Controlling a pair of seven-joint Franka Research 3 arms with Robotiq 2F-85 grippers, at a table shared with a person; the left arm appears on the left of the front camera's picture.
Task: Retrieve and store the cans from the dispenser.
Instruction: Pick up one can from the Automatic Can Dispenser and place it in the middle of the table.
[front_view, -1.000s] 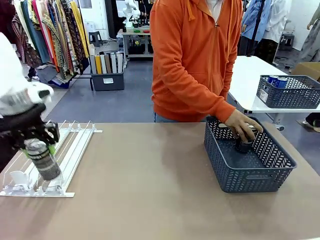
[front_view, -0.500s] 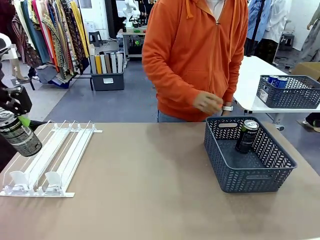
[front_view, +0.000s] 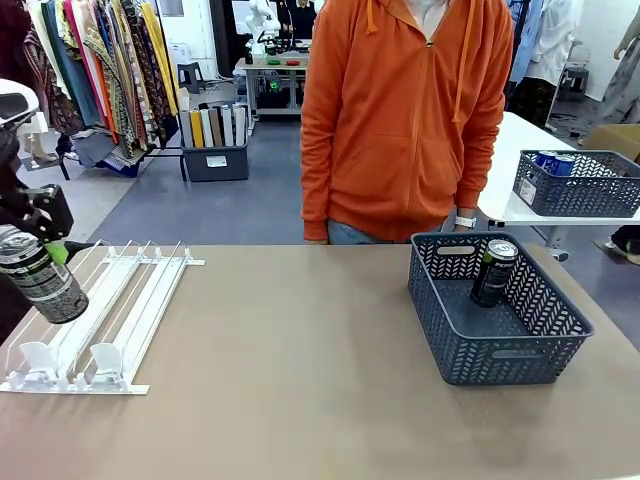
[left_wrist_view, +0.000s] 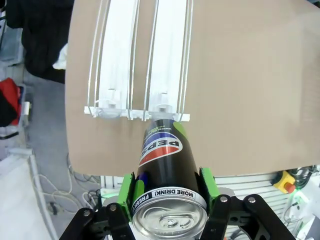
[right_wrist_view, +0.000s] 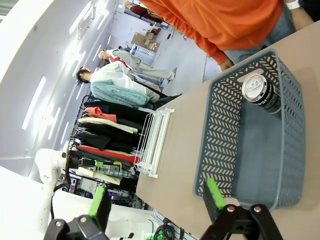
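- We see the left gripper (left_wrist_view: 169, 200) with its fingers (left_wrist_view: 128, 196) clamped on a dark can (left_wrist_view: 166, 160), held tilted above the dispenser (front_view: 95, 320) at 9 o'clock on the counter (front_view: 290, 380).
- The right gripper (right_wrist_view: 157, 197) has its fingers spread apart to the near side of the grey basket (front_view: 470, 355) at 3 o'clock, where a second can (front_view: 494, 272) stands.

Held can (left_wrist_view: 167, 165): glossy black printed wall, bright brushed-metal top with pull tab. Gripper pads (left_wrist_view: 128, 197): matt green, rubber-like, on black matt plastic fingers. Dispenser (front_view: 95, 315): thin white wire rails with translucent white plastic stops, lightly glossy. Table (front_view: 290, 380): smooth matt tan surface. Basket (front_view: 495, 345), right of the dispenser: dark grey moulded plastic lattice, matt; the can (front_view: 494, 272) inside it is glossy dark with a shiny metal lid. Person's hooded top (front_view: 405, 110): soft orange cloth.
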